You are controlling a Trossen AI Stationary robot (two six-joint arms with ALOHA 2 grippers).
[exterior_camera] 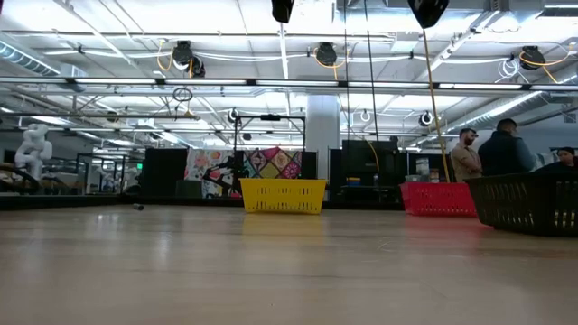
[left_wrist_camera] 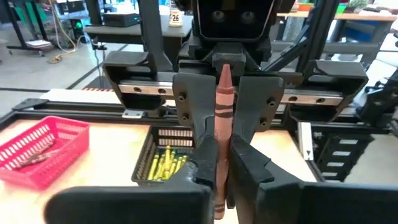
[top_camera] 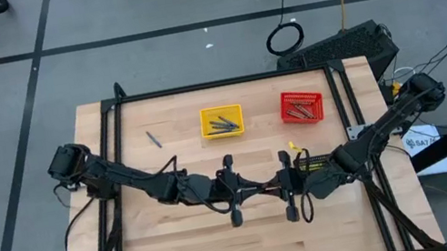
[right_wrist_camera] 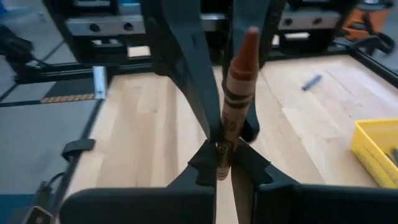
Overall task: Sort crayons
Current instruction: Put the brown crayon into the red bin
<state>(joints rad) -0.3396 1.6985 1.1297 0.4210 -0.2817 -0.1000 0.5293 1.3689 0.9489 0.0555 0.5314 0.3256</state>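
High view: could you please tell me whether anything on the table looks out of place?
One blue-grey crayon lies alone on the table, left of the yellow basket, outside every basket.

Yellow basket [top_camera: 222,122]; red basket [top_camera: 301,106]; black basket [left_wrist_camera: 163,163]

arms: two, matte black, jointed segments
left gripper [top_camera: 233,190]: two flat black fingers [left_wrist_camera: 194,118], small round screws
right gripper [top_camera: 286,184]: same dark build, angular fingertips
cables: thin black loops beside the wrists
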